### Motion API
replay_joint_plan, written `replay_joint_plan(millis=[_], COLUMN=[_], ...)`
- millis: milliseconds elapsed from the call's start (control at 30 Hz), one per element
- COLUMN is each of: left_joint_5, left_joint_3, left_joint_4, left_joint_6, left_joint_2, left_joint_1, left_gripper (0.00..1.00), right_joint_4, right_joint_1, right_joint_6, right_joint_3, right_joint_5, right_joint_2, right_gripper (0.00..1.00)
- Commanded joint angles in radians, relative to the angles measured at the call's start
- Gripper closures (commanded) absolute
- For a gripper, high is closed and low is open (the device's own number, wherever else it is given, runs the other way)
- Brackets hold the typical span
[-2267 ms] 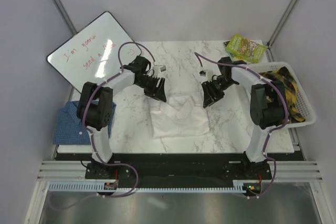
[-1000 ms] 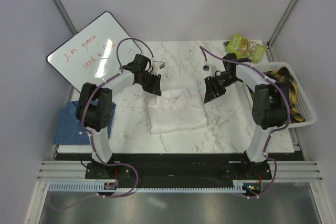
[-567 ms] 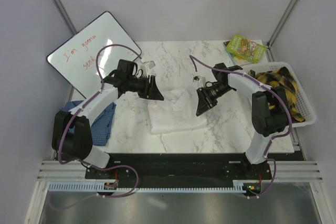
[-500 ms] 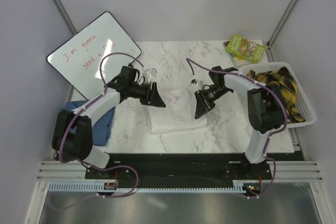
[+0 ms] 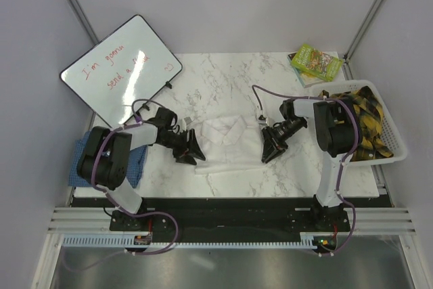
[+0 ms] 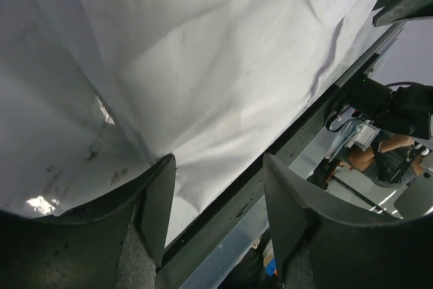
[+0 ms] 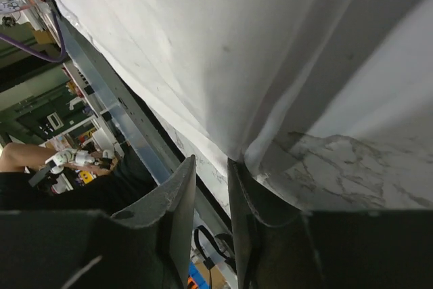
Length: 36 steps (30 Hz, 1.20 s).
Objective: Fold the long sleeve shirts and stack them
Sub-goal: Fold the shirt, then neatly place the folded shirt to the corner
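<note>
The white long sleeve shirt point(image 5: 231, 145) lies folded flat in the middle of the marble table point(image 5: 230, 79), collar up. It fills the left wrist view point(image 6: 203, 65) and the right wrist view point(image 7: 203, 45). My left gripper point(image 5: 192, 156) is low at the shirt's near left corner, jaws wide open and empty point(image 6: 218, 197). My right gripper point(image 5: 268, 155) is low at the near right corner, jaws a narrow gap apart with no cloth between them point(image 7: 211, 201); the shirt's edge touches one finger point(image 7: 249, 194). The blue checked shirt point(image 5: 138, 166) lies at the left table edge, mostly hidden by my left arm.
A whiteboard point(image 5: 122, 65) leans at the back left. A green book point(image 5: 316, 62) lies at the back right. A white basket point(image 5: 396, 150) with yellow and black plaid cloth stands at the right edge. The table's near edge is just beyond both grippers.
Both grippers came from the shirt's far edge, carried cloth toward me and sank to its near corners. The shirt now lies flat and the left jaws have opened.
</note>
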Motion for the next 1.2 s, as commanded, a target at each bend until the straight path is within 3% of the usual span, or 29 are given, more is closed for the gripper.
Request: replay_joint_plan(millis=[0,100,233,400,433,500,567,733,867,1167], left_joint_5=[0.002,0.035,-0.060,-0.098,-0.136,-0.173,-0.177,-0.224,-0.243,-0.266], left_joint_3=[-0.060,-0.032,0.009,0.002,-0.015,-0.058,-0.081,-0.086,-0.074,-0.080], left_joint_4=[0.008,-0.041,-0.121,-0.151,-0.151,-0.148,-0.128,-0.133,-0.119,-0.121], left_joint_6=[-0.005,0.027,-0.001,-0.135,-0.155,-0.215,-0.234,-0.254,-0.260,-0.272], left_joint_2=[-0.149,-0.353,-0.531,-0.598,-0.609,-0.643,-0.654,-0.562,-0.510,-0.456], left_joint_1=[0.027,0.039,0.137,0.263,0.268,0.296,0.304,0.307,0.312,0.312], left_gripper=[0.36,0.28,0.01,0.01,0.01,0.01,0.01,0.01,0.01,0.01], right_joint_4=[0.067,0.052,0.097,0.297,0.388,0.461,0.541,0.651,0.691,0.763], right_joint_1=[-0.010,-0.009,0.061,0.294,0.395,0.497,0.652,0.905,0.999,1.054], right_joint_6=[-0.001,-0.054,-0.044,0.011,0.019,0.001,-0.062,-0.168,-0.234,-0.301], right_joint_3=[0.001,0.039,0.085,0.044,0.012,-0.013,-0.031,-0.050,-0.024,0.004], right_joint_5=[0.135,0.106,0.122,0.323,0.444,0.538,0.667,0.787,0.819,0.834], right_joint_2=[-0.044,-0.192,-0.382,-0.581,-0.601,-0.623,-0.611,-0.483,-0.382,-0.252], right_gripper=[0.67,0.66,0.63,0.61,0.61,0.57,0.51,0.51,0.55,0.59])
